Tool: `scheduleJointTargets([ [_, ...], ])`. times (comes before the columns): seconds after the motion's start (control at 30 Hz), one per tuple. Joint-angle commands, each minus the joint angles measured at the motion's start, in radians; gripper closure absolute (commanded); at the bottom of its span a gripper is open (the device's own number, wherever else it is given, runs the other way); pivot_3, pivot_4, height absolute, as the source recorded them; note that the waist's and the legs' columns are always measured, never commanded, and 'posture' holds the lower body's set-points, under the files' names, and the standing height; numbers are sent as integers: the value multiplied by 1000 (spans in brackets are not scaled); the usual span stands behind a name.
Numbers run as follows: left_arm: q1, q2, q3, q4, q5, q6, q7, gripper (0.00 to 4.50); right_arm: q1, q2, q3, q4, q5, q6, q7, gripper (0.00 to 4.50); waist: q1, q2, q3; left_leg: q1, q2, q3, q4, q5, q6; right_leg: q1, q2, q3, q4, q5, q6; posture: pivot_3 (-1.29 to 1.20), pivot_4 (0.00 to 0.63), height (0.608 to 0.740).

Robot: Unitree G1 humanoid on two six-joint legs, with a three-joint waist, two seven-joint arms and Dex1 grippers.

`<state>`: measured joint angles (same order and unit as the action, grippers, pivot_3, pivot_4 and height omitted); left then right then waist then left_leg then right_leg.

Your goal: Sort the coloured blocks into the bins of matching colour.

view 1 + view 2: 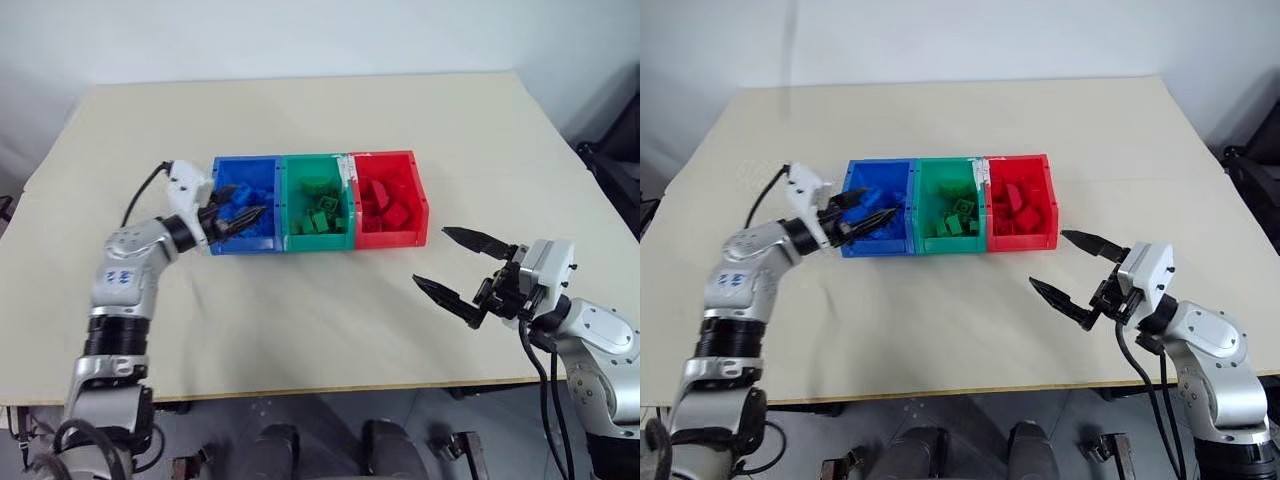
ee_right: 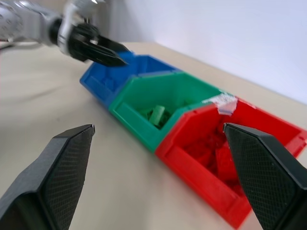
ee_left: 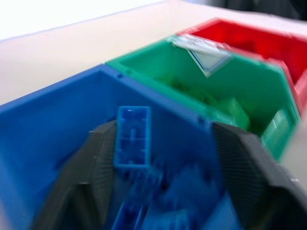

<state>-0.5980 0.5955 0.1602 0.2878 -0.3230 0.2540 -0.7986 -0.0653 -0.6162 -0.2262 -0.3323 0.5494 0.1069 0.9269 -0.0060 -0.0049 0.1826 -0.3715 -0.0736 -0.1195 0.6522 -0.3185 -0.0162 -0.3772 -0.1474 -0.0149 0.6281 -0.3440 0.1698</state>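
A blue block (image 3: 132,136) is seen between the left hand's (image 1: 243,216) parted fingers over the blue bin (image 1: 226,243); it could catch on the rim. The right hand (image 1: 457,265) is spread wide, empty.

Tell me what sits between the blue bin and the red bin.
The green bin sits between the blue bin and the red bin, joined to both in one row, with green blocks inside. The left eye view shows this plainly.

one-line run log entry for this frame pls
left hand: open over blue bin, blue block between fingers | right hand: open, empty, above table
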Motion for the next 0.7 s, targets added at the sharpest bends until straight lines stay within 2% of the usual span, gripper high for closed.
scheduleJointTargets([
  [0.03, 57, 72, 82, 16, -27, -88, -72, 1252, -32, -15, 1, 22, 4, -28, 41, 0, 0, 0, 0, 0, 0, 0, 0, 0, 0, 0, 0, 0, 0, 0, 0, 0, 150, 740],
  [0.1, 116, 104, 115, 18, -38, -155, -129, 1252, -47, -26, 5, 47, 4, -29, 69, 0, 2, 0, 0, 0, 0, 0, 0, 0, 0, 0, 0, 0, 0, 0, 0, 0, 150, 740],
  [0.2, 177, 114, 163, 8, -53, -196, -127, 1252, -67, -31, 8, 85, 5, -36, 95, 0, 6, 0, 0, 0, 1, 0, 0, 0, 0, 0, -1, 0, -1, 0, 0, 0, 150, 740],
  [0.33, 333, 159, 197, -145, -110, -193, -234, 1252, -68, -48, 17, 99, 3, -38, 141, 0, 6, 0, 0, -1, 2, -2, 1, 0, 0, 1, -2, 0, -2, 0, 0, 0, 150, 740],
  [0.47, 489, 203, 243, -188, -108, -226, -281, 1252, -37, -99, 15, 112, -7, -45, 216, 0, 4, 0, 0, 0, 4, -2, -2, 0, 0, 1, -2, 0, -2, 0, 0, 0, 150, 740],
  [0.7, 552, 190, 237, -233, -97, -260, -259, 1252, -21, -139, 9, 146, -10, -60, 281, 0, 9, 0, 0, 0, 3, -1, 0, 0, 0, 1, -2, -1, -4, 0, -1, 0, 150, 740],
])
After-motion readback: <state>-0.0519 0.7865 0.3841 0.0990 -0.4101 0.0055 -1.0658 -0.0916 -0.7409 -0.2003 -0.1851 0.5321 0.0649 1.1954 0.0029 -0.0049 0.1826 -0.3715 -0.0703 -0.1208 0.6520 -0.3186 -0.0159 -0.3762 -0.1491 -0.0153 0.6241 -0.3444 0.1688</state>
